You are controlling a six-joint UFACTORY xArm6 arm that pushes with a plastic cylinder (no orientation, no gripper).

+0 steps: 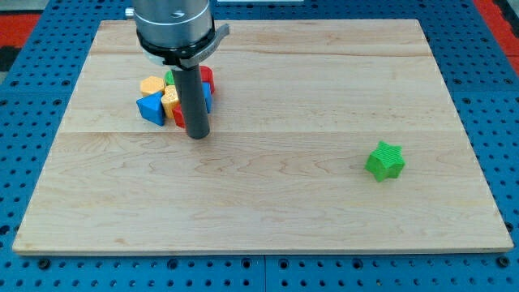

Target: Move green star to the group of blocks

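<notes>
The green star (385, 161) lies alone on the wooden board at the view's right, a little below the middle. The group of blocks (172, 98) sits at the view's upper left: a blue triangle-like block (151, 108), an orange block (151, 84), a yellow block (171, 97), red blocks (207, 75), a bit of green (169, 78) and some blue behind the rod. My tip (197, 135) rests on the board right at the group's lower right edge, far to the left of the green star. The rod hides part of the group.
The wooden board (268, 203) lies on a blue perforated table (32, 122). The arm's round grey mount (173, 28) hangs over the board's top edge above the group.
</notes>
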